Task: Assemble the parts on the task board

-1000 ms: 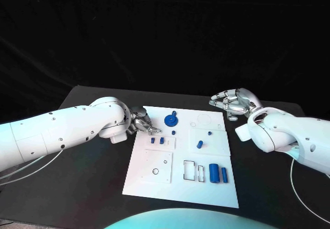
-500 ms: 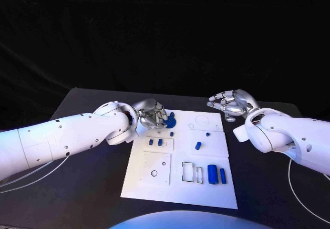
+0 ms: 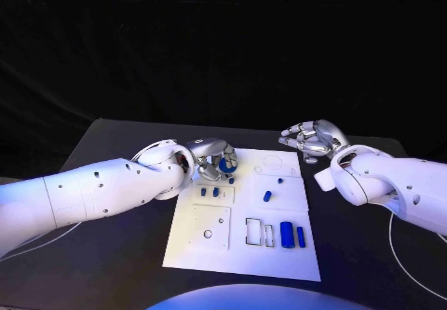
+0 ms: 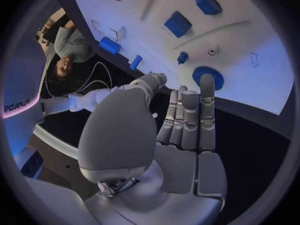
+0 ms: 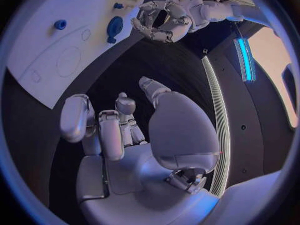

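White task board (image 3: 216,248) flat on the black surface (image 3: 112,258), between the two arms. Left hand (image 3: 214,164) over the board's far left corner, fingers loosely spread around a round blue disc part (image 3: 228,167) without a plain grip on it; from the left wrist view, fingertips (image 4: 207,82) reaching just short of the disc (image 4: 207,77), nothing held. Right hand (image 3: 312,140) raised beyond the board's far right corner, off the board, fingers curled inward and apart from each other, nothing in them. Two small blue pegs (image 3: 210,191) in a recessed panel just near of the left hand. Slanted blue piece (image 3: 267,195) toward the middle of the board. Two larger blue blocks (image 3: 292,234) side by side near the board's near right edge, beside an outlined rectangular slot (image 3: 254,231).
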Robot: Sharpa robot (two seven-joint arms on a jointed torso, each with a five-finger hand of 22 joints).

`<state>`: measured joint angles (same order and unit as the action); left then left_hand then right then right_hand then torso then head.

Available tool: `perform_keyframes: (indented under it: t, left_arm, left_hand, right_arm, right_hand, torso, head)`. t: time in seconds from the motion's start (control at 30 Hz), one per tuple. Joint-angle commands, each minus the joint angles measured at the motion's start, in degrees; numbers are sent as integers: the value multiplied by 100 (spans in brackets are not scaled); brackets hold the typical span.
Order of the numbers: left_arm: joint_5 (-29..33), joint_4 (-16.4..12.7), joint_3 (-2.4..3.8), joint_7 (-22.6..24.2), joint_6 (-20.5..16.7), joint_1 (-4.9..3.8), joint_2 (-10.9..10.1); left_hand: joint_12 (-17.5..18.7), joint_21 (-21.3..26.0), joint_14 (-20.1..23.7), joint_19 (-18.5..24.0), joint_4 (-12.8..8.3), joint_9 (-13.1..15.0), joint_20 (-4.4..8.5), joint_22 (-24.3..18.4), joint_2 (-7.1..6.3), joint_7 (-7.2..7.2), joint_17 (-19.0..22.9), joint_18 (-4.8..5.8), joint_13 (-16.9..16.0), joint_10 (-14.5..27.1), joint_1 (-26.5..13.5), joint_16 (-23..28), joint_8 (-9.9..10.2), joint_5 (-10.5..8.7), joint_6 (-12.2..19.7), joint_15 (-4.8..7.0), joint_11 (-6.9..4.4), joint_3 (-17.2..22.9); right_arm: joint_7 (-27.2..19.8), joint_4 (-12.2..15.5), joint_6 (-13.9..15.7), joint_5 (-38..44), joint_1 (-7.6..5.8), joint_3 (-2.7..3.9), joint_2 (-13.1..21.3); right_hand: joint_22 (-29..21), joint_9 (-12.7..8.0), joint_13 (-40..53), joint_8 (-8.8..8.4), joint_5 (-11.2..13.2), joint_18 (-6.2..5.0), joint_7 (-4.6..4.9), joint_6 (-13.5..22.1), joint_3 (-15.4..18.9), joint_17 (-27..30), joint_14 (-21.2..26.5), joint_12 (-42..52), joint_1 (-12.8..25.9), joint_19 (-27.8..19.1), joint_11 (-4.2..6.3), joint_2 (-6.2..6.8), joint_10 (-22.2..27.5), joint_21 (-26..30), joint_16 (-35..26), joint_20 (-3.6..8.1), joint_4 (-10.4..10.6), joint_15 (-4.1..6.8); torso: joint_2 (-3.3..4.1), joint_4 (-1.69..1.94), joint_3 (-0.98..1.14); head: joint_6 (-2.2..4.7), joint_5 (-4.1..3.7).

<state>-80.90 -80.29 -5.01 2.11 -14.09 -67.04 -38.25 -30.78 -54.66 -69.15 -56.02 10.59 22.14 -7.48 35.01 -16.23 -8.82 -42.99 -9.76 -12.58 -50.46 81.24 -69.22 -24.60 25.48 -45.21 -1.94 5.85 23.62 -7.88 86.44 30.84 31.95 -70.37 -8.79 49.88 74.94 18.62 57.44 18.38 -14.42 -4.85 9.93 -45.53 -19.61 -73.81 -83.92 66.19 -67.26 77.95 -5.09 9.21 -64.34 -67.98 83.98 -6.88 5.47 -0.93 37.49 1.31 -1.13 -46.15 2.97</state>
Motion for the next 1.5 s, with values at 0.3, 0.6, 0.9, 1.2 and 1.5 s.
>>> perform_keyframes:
  t: [0.3,0.6,0.9,1.2,1.5]
  left_arm:
    - [-804,296,-9,70,825,10,269]
    - [-915,444,-17,28,990,12,407]
    - [-942,572,-21,-9,984,13,518]
    - [-940,676,-22,-45,1039,13,590]
    - [-896,796,-21,14,1075,13,678]
  left_hand:
    - [144,-257,-274,-63,-67,-148,14,196,-13,32,-474,-71,180,-197,-30,-468,69,10,-212,12,-1,47]
    - [188,-440,-353,-157,-102,-191,18,419,-10,49,-615,-40,234,-246,-31,-607,81,9,-277,19,-10,77]
    - [224,-629,-416,-242,-158,-247,25,637,33,35,-714,-13,292,-342,14,-730,109,14,-346,26,-18,184]
    - [241,-769,-474,-303,-206,-283,33,803,73,33,-811,9,328,-430,46,-820,121,9,-417,37,-32,282]
    - [264,-896,-520,-361,-252,-312,46,956,109,54,-873,29,360,-504,66,-888,128,5,-488,55,-52,363]
  right_arm:
    - [-51,13,-40,109,4,0,-13]
    - [-52,20,-38,111,4,0,-16]
    - [-51,27,-39,115,4,0,-19]
    - [-50,29,-41,116,4,0,-23]
    - [-54,45,-42,116,4,1,-30]
  right_hand:
    - [240,8,-5,19,-20,-34,0,42,-7,2,-160,-39,-34,-19,0,15,54,35,-27,9,13,13]
    - [243,8,-25,24,-20,-33,0,43,-7,0,-160,-54,-38,-16,1,16,68,30,-26,9,14,13]
    - [243,8,-25,24,-20,-33,0,43,-7,0,-160,-55,-38,-16,1,16,69,30,-26,9,14,13]
    - [245,8,-31,28,-21,-33,0,45,-8,-1,-160,-60,-40,-14,1,16,71,28,-26,9,18,13]
    - [245,8,-31,28,-21,-33,0,45,-8,-1,-160,-60,-40,-14,1,16,71,28,-26,9,18,13]
  torso:
    - [-7,4,3]
    - [-5,11,1]
    - [-5,4,5]
    - [1,3,7]
    - [3,4,4]
  head:
    - [-29,-30]
    - [-44,-43]
    - [-62,-41]
    - [-80,-47]
    - [-128,-57]
